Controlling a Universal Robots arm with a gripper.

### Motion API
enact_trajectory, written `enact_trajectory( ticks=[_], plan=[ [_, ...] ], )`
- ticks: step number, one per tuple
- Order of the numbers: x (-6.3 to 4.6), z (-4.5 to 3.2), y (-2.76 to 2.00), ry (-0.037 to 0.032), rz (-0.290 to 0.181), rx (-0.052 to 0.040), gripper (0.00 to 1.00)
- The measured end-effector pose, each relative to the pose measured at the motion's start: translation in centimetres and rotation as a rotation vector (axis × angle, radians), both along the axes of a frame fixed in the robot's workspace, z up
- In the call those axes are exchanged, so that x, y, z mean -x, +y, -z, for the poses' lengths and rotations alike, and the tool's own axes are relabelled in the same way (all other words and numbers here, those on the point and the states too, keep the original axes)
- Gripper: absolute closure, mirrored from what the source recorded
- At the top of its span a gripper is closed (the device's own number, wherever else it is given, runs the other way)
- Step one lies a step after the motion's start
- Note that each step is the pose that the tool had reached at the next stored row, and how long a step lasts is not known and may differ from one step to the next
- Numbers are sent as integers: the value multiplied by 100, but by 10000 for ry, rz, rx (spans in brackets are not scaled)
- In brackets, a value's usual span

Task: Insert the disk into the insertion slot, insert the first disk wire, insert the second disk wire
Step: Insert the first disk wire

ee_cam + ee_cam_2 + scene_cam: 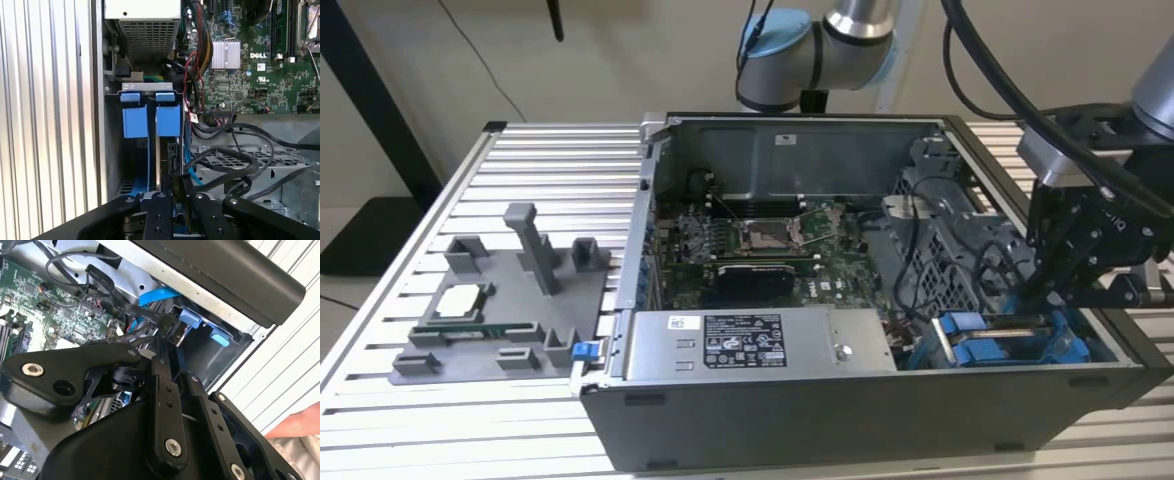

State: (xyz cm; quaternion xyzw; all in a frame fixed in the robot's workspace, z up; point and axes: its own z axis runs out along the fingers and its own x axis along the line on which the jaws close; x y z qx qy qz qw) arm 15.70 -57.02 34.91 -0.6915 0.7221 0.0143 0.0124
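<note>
Exterior view shows our open computer case [854, 410], with the insertion slot [1007, 342] at four o'clock inside it. We think the disk [158, 155] stands on edge in that slot. Our gripper [165, 347] has its jaws pinched on a small black wire plug [171, 326]. The plug looks light and hard, but its wire bends, so the hard plug body is the best place to hold.

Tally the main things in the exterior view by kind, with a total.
Open computer case: 1
Grey power-supply box: 1
Blue-railed drive bay: 1
Grey fixture tray: 1
Gripper: 1
Total: 5
</note>
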Motion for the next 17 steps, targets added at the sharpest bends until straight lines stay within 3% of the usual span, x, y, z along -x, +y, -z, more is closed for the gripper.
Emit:
enact_trajectory(
  ticks=[4, 17],
  plan=[
    [2, 19, 4, -174, 1, -30, 100],
    [35, 51, 20, -330, 0, -30, 100]
  ],
)
